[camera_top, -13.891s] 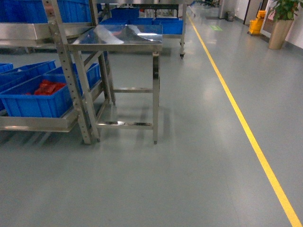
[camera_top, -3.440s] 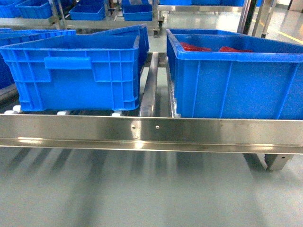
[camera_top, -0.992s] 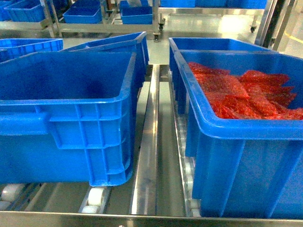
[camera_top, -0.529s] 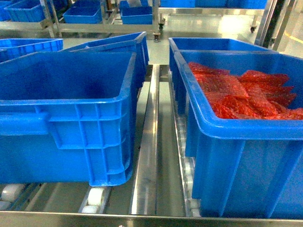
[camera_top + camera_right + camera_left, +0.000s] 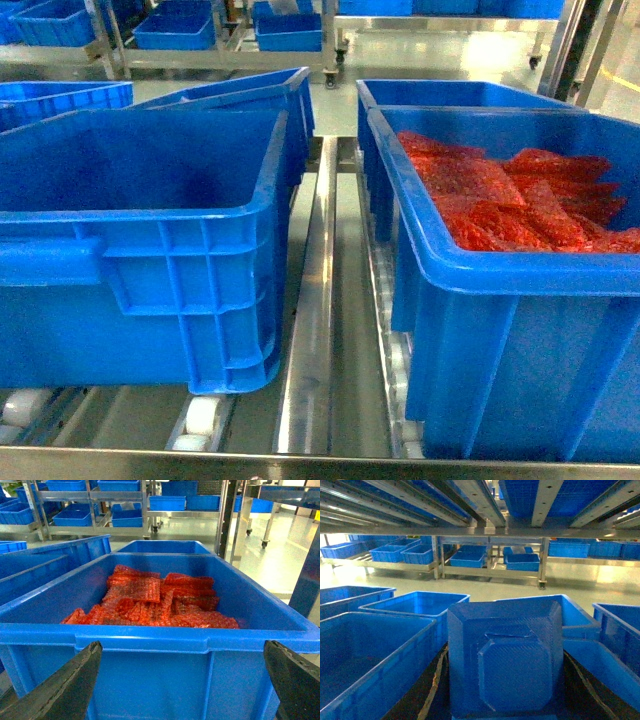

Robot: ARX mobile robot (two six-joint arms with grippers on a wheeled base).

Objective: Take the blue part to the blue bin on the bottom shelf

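The blue part (image 5: 510, 665) fills the middle of the left wrist view, a bright blue block whose raised face points at the camera. My left gripper (image 5: 504, 700) is shut on it, dark fingers (image 5: 427, 692) showing on either side. It hangs over the bottom shelf (image 5: 310, 330), with an empty blue bin (image 5: 370, 665) to its left. In the head view that bin (image 5: 180, 290) stands at the left; neither gripper shows there. My right gripper (image 5: 182, 680) is open, holding nothing, in front of a blue bin (image 5: 165, 670) of red bagged parts.
The bin of red bags (image 5: 500, 330) stands on the right of the shelf, across a steel divider rail from the empty bin. White rollers (image 5: 200, 415) show under the bins. More blue bins (image 5: 250, 85) sit behind, and racks stand across the aisle. An upper shelf level (image 5: 470, 505) hangs overhead.
My head view has gone from the floor by a steel table to the shelf front, then up close over the bins. Nothing has moved in the last second.
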